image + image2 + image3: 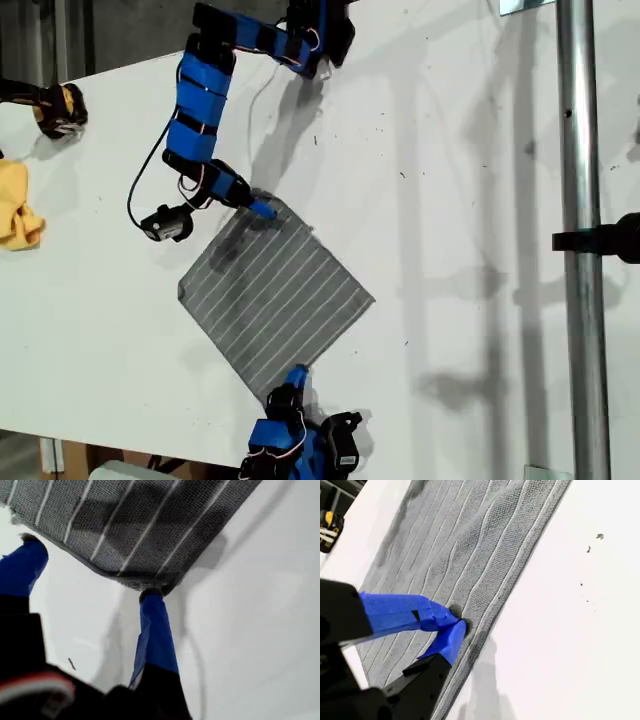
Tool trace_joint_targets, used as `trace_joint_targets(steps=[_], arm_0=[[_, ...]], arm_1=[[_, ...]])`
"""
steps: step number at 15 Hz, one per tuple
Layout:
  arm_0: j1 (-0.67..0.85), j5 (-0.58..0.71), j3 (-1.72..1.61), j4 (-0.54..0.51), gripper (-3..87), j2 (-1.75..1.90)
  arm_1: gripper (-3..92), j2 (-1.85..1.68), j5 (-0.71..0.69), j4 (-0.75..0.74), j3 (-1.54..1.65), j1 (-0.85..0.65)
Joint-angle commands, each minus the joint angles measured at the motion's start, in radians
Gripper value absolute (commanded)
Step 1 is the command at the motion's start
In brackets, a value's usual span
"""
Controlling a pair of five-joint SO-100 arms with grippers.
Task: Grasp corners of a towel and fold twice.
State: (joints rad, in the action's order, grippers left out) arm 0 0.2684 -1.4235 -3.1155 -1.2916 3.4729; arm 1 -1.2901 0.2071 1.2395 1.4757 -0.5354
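Lying flat as a diamond on the white surface (450,200), the towel (275,295) has the second gripper (454,622) pinched shut on its hem while the first gripper (92,570) straddles a corner (145,584), jaws open, so closing late risks missing thin fabric.

Grey towel (275,295), white stripes; yellow cloth (18,205); white table (460,200).

Towel (272,295): top corner hidden under an arm in exterior view. Yellow cloth (18,205) cut by exterior view's left edge. Arm base at bottom cut off. Table (470,200) specks too small to tell.
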Motion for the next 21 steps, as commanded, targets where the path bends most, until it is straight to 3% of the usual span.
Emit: trace_joint_targets(steps=[1, 12, 14, 17, 21], arm_0=[[-0.002, 0.003, -0.002, -0.002, -2.1, 0.005], [0.000, -0.003, -0.002, -0.003, -2.1, 0.005], [0.003, -0.003, -0.002, -0.003, -2.0, 0.005], [0.003, -0.003, -0.002, -0.003, -2.0, 0.005], [0.003, -0.005, -0.002, -0.003, -2.0, 0.005]], arm_1=[[37.7, 0.000, -0.026, -0.021, -0.015, -0.025], [35.3, 0.163, -0.087, -0.098, -0.023, -0.081], [27.9, 0.172, -0.097, -0.097, -0.032, -0.094], [7.1, 0.193, -0.097, -0.087, -0.057, -0.077], [0.0, 0.216, -0.101, -0.069, -0.080, -0.038]])
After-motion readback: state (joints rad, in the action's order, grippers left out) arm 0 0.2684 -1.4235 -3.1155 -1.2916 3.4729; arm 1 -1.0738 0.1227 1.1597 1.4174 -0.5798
